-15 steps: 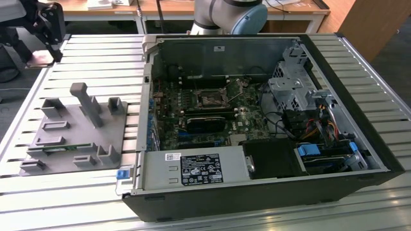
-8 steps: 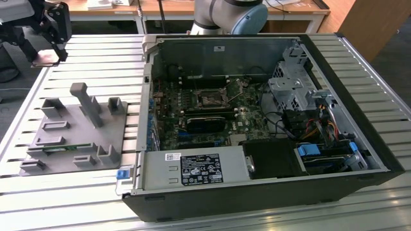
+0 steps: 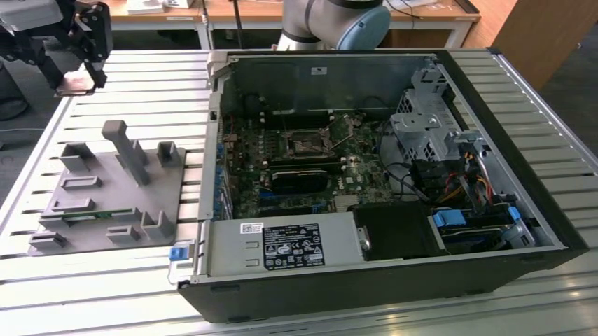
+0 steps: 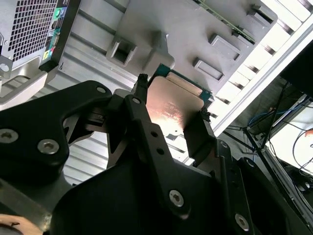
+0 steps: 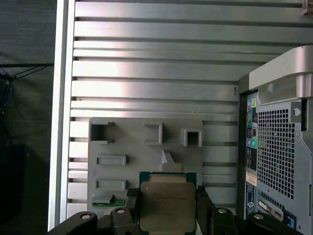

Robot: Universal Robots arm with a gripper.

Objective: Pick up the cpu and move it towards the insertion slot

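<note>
gripper (image 5: pixel 167 201) clamped on cpu (image 5: pixel 166 210), seemingly above gray tray (image 5: pixel 142 169), well apart from insertion slot (image 3: pixel 306 143)

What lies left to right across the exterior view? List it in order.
gripper shut on the cpu → insertion slot → silver drive cage

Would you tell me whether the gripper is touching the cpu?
Touching: in the first wrist view, the gripper clamps the cpu on both sides.
</note>
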